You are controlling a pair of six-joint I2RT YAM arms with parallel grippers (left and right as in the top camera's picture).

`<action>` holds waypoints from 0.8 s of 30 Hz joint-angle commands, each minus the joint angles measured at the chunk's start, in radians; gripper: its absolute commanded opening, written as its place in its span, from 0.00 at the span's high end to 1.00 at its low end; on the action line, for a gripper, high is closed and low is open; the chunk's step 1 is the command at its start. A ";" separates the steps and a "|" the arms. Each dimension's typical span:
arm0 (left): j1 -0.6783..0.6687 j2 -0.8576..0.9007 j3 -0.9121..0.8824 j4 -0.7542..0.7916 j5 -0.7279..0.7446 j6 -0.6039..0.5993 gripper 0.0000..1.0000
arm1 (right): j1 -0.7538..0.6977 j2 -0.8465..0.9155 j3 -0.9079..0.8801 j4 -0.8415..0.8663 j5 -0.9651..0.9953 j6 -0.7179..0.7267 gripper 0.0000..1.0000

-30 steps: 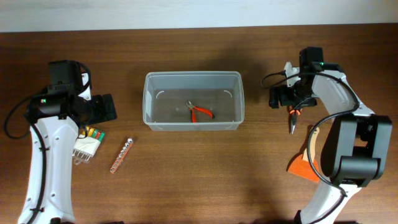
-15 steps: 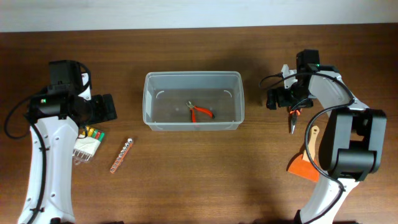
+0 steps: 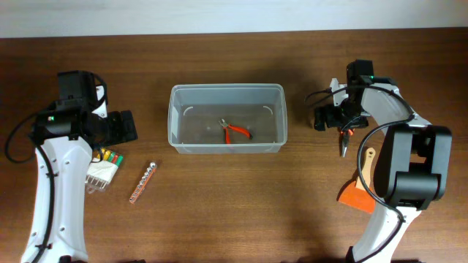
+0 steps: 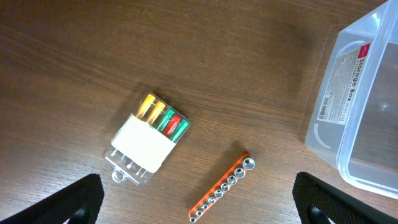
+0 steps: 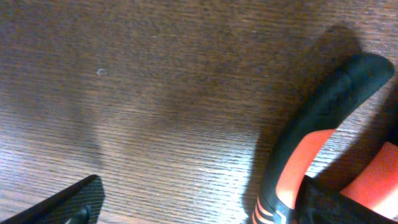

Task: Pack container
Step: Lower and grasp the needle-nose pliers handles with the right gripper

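Right of container (image 3: 227, 87), right pincer (image 5: 199, 202) wide open, empty, shifted beside pliers (image 5: 323, 99); left pincer (image 4: 202, 199) unmoved, open, empty.

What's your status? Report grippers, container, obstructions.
Left gripper open, near marker pack. Right gripper open, low beside black-orange tool handle. Container upright, red pliers inside. Nothing blocking its open top.

The overhead camera looks straight down on the whole surface (image 3: 234, 219) from high up. The left wrist camera faces down from mid height, sharing with it the pens (image 4: 149, 140), socket rail (image 4: 222, 186) and container (image 4: 367, 93) corner. The right wrist camera sits very near the surface, over a handle (image 5: 311, 137).
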 commanded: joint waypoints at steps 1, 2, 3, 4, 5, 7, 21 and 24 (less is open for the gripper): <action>0.002 -0.002 -0.002 -0.001 0.014 0.016 0.01 | 0.002 0.039 -0.008 -0.010 0.006 -0.001 0.09; 0.002 -0.002 -0.002 -0.001 0.014 0.016 0.01 | 0.002 0.039 -0.008 -0.010 0.006 -0.001 0.15; 0.002 -0.002 -0.002 0.000 0.014 0.016 0.01 | 0.002 0.039 -0.008 -0.011 0.006 -0.001 0.22; 0.002 -0.002 -0.002 -0.001 0.015 0.016 0.01 | 0.002 0.039 -0.008 -0.012 0.005 -0.001 0.35; 0.001 -0.002 -0.002 -0.001 0.015 0.016 0.01 | 0.002 0.039 -0.008 -0.014 0.005 -0.001 0.40; 0.001 -0.002 -0.002 -0.001 0.015 0.016 0.01 | 0.002 0.039 -0.008 -0.014 0.005 -0.001 0.42; 0.001 -0.002 -0.002 0.000 0.015 0.016 0.01 | 0.002 0.039 -0.008 -0.024 0.002 -0.001 0.75; 0.001 -0.002 -0.002 0.000 0.015 0.016 0.01 | 0.002 0.039 -0.008 -0.029 0.002 -0.001 0.79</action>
